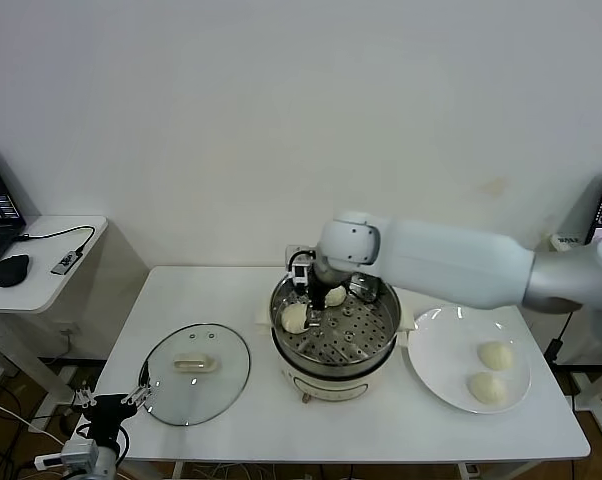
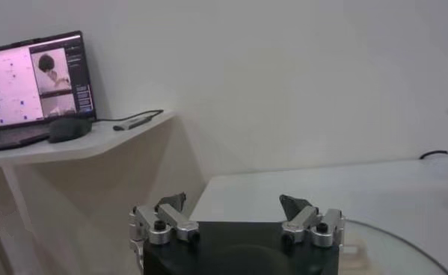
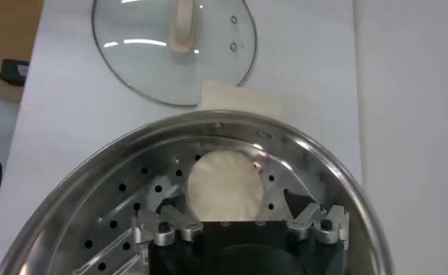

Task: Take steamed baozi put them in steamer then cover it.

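Right gripper [image 3: 238, 213] over steamed baozi [image 3: 224, 187]

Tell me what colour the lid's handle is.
Cream-white; the handle on the clear glass lid shows best in the right wrist view.

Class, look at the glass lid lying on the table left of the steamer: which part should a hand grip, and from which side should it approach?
Grip the cream-white oblong handle at the centre of the cover, coming straight down from above. The cover lies flat with its handle facing up, and its glass dome and thin metal rim sit low on the table. Closing across the handle's narrow width is probably best.
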### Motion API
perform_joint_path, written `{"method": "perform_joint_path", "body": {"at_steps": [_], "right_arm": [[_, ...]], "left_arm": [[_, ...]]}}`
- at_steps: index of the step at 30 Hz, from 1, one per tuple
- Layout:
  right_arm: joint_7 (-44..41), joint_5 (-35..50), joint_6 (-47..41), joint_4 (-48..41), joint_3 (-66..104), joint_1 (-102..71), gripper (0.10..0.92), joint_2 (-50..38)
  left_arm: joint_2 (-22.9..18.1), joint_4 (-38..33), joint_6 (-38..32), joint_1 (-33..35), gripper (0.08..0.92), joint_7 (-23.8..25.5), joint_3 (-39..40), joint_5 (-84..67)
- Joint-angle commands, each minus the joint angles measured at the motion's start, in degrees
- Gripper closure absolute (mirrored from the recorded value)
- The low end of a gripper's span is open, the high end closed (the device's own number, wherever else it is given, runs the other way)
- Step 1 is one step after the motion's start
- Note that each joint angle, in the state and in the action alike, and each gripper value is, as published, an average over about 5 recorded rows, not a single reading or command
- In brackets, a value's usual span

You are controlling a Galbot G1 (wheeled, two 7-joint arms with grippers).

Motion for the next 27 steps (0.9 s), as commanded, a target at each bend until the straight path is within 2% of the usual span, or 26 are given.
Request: {"method": "perform_joint_path", "body": {"at_steps": [1,9,16,20,27], "right_arm": [[-14.0,-8.3,9.7,6.1,-0.5,7.5,0.202,-13.8],[-20.8,-16.1,19.3,12.2,2.7,6.5,0.203,-31.4],[-23.5,-25.1,24.7,14.0,7.1,-0.3,0.203,-41.1],[-23.4,-30.0,27.2,14.1,12.3,-8.7,0.203,-46.0],[-20.9,-34.9,28.8,12.2,37.0,-37.9,0.203,-50.7]], "left_arm": [[0.1,0.0,0.0,0.0,0.177,0.0,0.1,0.0],[0.6,-0.2,0.2,0.1,0.177,0.0,0.3,0.1],[0.9,-0.2,0.1,0.3,0.177,0.1,0.5,0.2],[0.8,-0.1,0.1,0.4,0.177,0.1,0.6,0.3],[0.5,-0.1,0.0,0.4,0.177,0.0,0.8,0.4]]}}
